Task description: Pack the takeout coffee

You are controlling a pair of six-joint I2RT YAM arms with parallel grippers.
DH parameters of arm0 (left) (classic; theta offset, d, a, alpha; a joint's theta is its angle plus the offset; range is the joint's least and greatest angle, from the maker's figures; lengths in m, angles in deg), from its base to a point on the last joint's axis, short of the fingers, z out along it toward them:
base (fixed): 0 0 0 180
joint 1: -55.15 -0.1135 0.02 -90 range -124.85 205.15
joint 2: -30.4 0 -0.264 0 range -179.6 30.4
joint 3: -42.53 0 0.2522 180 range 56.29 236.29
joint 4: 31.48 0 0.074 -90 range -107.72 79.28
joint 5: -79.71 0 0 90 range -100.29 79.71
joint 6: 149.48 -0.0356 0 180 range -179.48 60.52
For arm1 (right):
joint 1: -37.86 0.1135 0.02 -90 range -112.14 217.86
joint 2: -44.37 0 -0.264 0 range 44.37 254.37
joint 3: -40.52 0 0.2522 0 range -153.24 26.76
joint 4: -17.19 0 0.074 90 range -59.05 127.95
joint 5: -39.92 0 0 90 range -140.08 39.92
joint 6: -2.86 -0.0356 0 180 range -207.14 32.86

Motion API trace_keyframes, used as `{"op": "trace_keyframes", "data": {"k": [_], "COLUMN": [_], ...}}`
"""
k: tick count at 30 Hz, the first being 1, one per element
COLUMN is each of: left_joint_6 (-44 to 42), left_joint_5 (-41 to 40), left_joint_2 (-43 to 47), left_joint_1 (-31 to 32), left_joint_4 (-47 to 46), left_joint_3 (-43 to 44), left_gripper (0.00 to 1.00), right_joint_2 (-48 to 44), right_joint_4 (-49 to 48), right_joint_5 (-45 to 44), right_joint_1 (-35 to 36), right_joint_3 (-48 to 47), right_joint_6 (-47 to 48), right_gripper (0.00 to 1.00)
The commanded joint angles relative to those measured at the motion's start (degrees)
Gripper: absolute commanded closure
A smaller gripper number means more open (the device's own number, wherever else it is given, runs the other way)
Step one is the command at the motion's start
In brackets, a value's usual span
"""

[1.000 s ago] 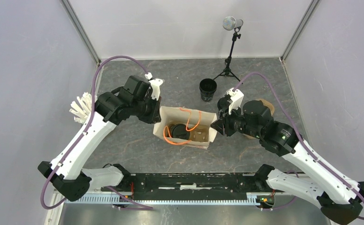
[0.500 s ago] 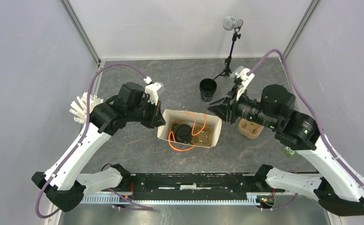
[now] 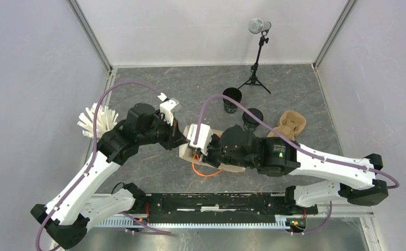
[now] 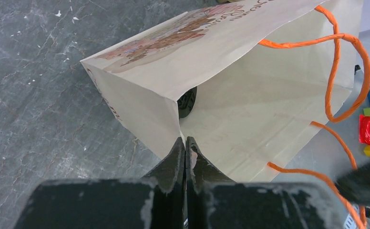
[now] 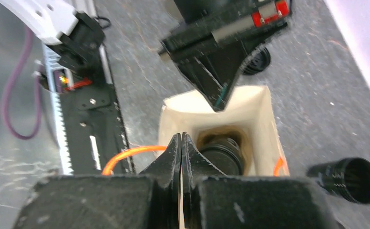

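Both sets of jaws are shut, the left pair flat on paper. My left gripper grips the paper bag by the rim at one end and my right gripper is shut above the near side by an orange handle, so the bag is held only by the left near the middle of the table. One takeout cup sits down inside, in what looks like a brown pulp tray. Two more stand outside toward the far edge: the far cup, and the nearer cup just beside the loose pulp carrier. I judge these cups to be light and thin-walled, firm at the rim but easy to dent at the waist, and smooth enough to slip. I would take one around the upper body, squeeze gently and keep it upright in case there is liquid in it. Whether the outer two have lids pressed on I cannot tell. The bag is limp — release the rim and I expect the mouth to sag. Room is tight around the bag, with both arms meeting there and the orange handles looping loose. The far side looks freer, bar the microphone stand near the far edge.
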Motion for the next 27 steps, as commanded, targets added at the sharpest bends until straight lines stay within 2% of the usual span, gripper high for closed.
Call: {"op": "trace_keyframes", "data": {"k": [1,10,18,24,27], "left_joint_6": [-0.26,-0.88,-2.81,-2.39,-2.14], "left_joint_5": [3.34,6.09,9.50,9.19,8.03], "left_joint_2": [4.38,7.67,9.72,10.45,10.59], "left_joint_1": [-0.38,-0.32,-0.30,-0.30,-0.29], "left_joint_4": [-7.36,-7.48,-6.73,-3.52,-1.18], "left_joint_3": [-3.50,-6.55,-9.16,-8.88,-8.84], "left_gripper": [0.98,0.98,0.97,0.85,0.73], "right_joint_2": [-2.77,-5.48,-7.79,-7.17,-7.15], "right_joint_4": [-3.84,-4.84,-10.64,-10.98,-11.57], "right_joint_5": [-12.89,-16.84,-13.42,-12.67,-12.73], "right_joint_1": [2.31,4.06,4.88,5.11,5.06], "right_joint_3": [5.27,17.17,26.01,27.66,28.43], "right_joint_6": [9.20,16.39,24.29,25.51,25.70], "right_gripper": [1.00,1.00,1.00,1.00,1.00]}}
